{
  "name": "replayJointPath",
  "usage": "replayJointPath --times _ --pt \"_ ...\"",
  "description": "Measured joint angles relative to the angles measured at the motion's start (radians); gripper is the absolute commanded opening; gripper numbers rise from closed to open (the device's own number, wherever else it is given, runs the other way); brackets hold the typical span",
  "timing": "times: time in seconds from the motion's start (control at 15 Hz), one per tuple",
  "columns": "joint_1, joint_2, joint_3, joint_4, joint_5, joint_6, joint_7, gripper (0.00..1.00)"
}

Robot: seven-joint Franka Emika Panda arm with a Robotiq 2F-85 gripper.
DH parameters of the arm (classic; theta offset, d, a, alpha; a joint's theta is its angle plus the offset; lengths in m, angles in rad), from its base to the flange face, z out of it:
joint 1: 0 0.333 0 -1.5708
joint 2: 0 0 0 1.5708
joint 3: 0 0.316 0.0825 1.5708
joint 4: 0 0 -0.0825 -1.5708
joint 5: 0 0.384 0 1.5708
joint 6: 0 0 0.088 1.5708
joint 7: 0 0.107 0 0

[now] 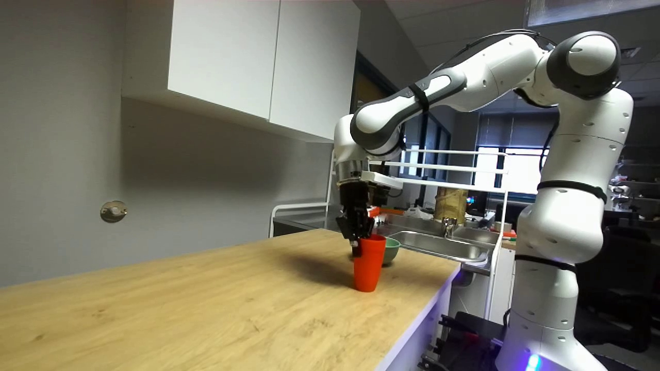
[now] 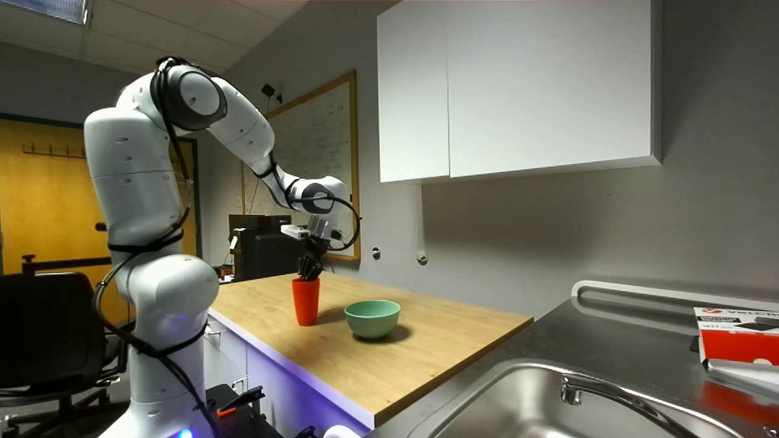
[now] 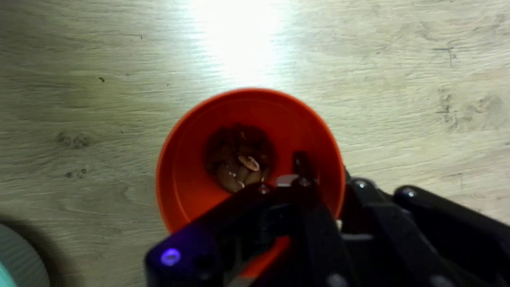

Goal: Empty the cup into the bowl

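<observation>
wrist view: cup [image 3: 287, 131] w/ brown bits [image 3: 239, 163] inside; jaws straddle its wall, prob. to leave mouth clear; can't tell if pinching. in an exterior view: bowl [image 1: 393, 250] on cup's far side. in an exterior view: cup upright on table [image 2: 426, 340], bowl to right, prob. for short pour.

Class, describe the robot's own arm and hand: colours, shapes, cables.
The arm is white and rounded, with dark grey joint bands, black straps and dark cables running outside it; a blue light glows low down. The hand is black and angular.
</observation>
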Motion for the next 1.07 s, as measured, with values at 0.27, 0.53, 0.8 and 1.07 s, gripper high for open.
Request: replayJointPath --times 0.27,0.53,0.8,1.07 --pt "-0.007 -0.039 0.000 0.005 -0.062 -0.001 0.002 0.02" --pt "-0.030 -0.091 -0.018 0.011 -0.114 0.010 -0.027 0.02" --pt "-0.056 -0.121 -0.081 0.014 -0.110 0.092 -0.149 0.02" --pt "-0.068 -0.100 -0.164 0.012 -0.041 0.215 -0.331 0.02"
